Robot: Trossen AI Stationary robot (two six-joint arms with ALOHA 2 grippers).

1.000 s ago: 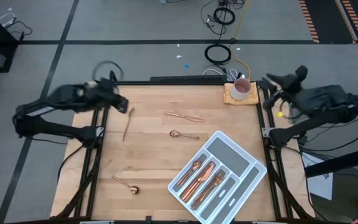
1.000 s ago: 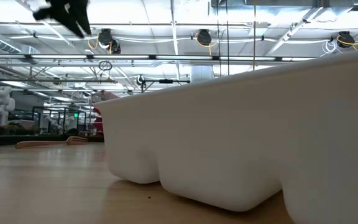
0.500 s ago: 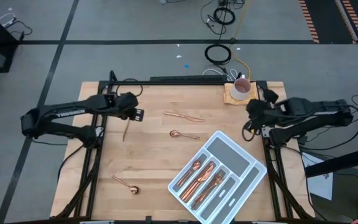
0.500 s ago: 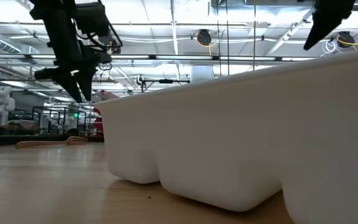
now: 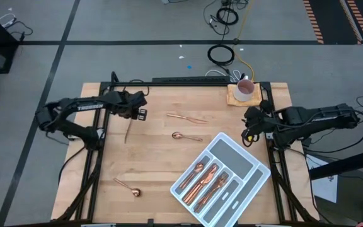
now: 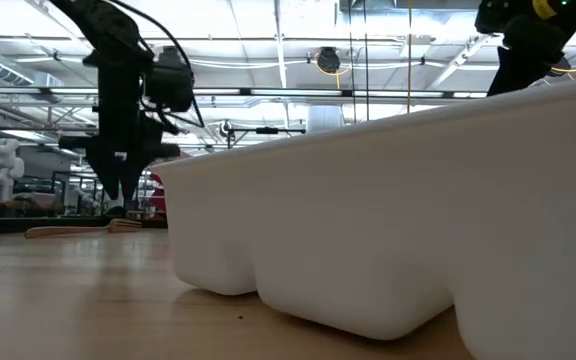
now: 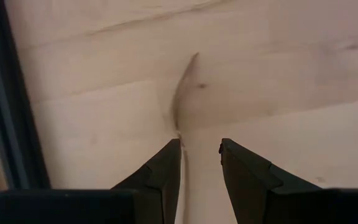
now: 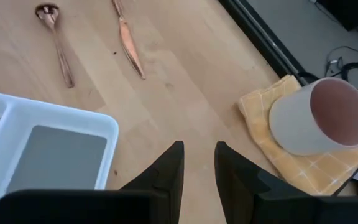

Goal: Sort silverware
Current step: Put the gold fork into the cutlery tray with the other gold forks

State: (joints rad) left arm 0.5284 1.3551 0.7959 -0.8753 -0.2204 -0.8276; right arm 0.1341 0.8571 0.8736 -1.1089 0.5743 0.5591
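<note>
Left pincer [image 7: 201,155] low, fingers parted; right pincer [image 8: 199,158] parted, hovering

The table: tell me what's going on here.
Two robot arms are sorting copper silverware into a tray. Several pieces already lie in it. The left gripper, open, hovers over a fork near the table's left edge, holding nothing. The right gripper, empty, waits near the mug. Two spoons and another piece remain loose.

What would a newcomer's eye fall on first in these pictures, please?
Probably the grey-white tray, set askew at the table's near right, with copper cutlery gleaming inside. Next, the left gripper, open over a fork near the left edge.
</note>
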